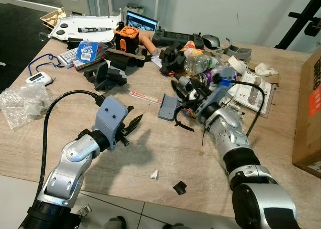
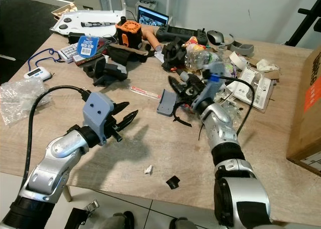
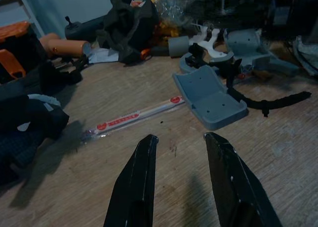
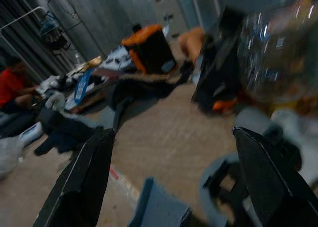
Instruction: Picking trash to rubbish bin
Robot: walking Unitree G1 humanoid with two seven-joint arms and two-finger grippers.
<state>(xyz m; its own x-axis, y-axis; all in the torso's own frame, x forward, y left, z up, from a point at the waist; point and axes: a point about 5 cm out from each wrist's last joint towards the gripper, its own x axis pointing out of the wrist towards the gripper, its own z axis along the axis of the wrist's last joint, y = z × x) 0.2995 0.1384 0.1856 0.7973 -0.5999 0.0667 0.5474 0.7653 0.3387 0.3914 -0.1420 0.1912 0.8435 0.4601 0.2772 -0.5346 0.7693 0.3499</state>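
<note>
A: Left eye view check; left end effector [image 1: 131,125] hovers low over bare wood of the counter [image 1: 150,149], fingers parted a moderate way, holding nothing; left wrist view has the fingertips [image 3: 147,140] just short of a long clear wrapper with red print [image 3: 134,116].

B: Right side?

A: Right end effector [image 2: 176,88] is at the edge of the clutter, fingers spread wide, nothing between them; a grey plastic bracket [image 1: 167,106] lies flat just beside it, and a black zip tie [image 1: 183,125] curls on the wood next to that; right wrist view is blurred, can't read fine detail there.

B: Where's the trash?

A: Mostly piled behind the right end effector; crumpled clear plastic bottle [image 1: 199,63] against a black clump [image 1: 170,56], crumpled paper [image 1: 266,68] further right; small white scrap [image 1: 154,175] and small black scrap [image 1: 180,188] near the counter's front edge, well apart from both end effectors; clear plastic bag [image 1: 22,102] at the counter's left edge.

B: Anything else?

A: Orange and black box [image 1: 127,37] at the back; cardboard box [image 1: 307,119] on the right edge.
</note>
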